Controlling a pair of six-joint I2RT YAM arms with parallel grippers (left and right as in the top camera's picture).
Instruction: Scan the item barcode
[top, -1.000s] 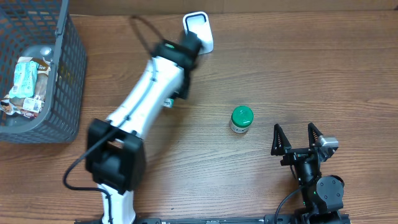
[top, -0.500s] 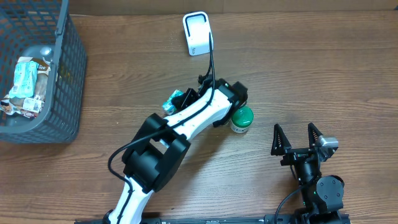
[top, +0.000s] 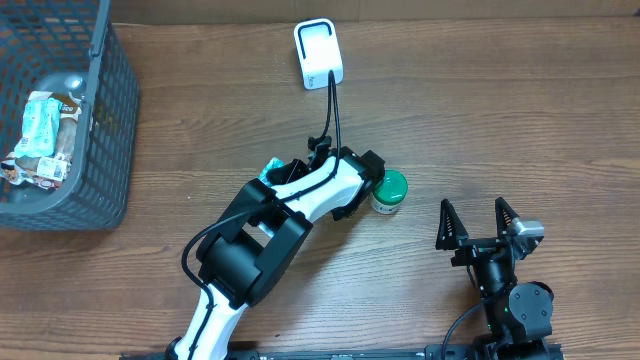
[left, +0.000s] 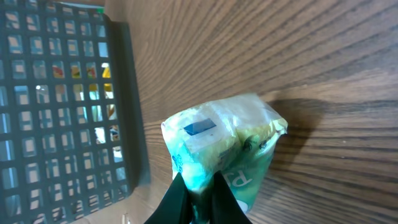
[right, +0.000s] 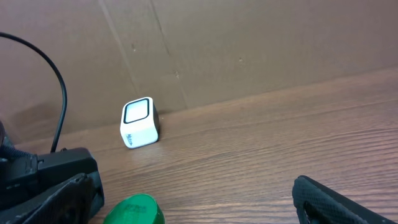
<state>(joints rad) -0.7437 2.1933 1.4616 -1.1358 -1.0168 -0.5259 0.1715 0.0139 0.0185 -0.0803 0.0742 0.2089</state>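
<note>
A grey wire basket (top: 112, 105) sits at 10 o'clock on the wooden table (top: 520, 110), with snack packets (top: 45, 130) inside it.

Near the table's centre, your left gripper (left: 198, 186) has its fingers pressed together on the lower edge of a pale green pouch (left: 224, 149). That pouch is the item to scan. It hangs clear of the table, and the grip covers only a thin strip of soft film, so you risk it slipping or twisting during a fast swing.

The white scanner (top: 318, 52) stands at 12 o'clock, well apart from the pouch. The arm's black cable runs up beside the scanner and could tug it.

A green-lidded jar (top: 388, 190) stands at 3 o'clock from the left wrist, touching it or just beside it. A sweep of the wrist could knock the jar over.

Your right gripper (top: 478, 225) rests at 5 o'clock with its fingers spread wide, holding nothing.

From overhead the arm hides most of the pouch. In the left wrist view a blue patch shows on the pouch, but you cannot tell whether it is the barcode, nor which face points at the scanner.
</note>
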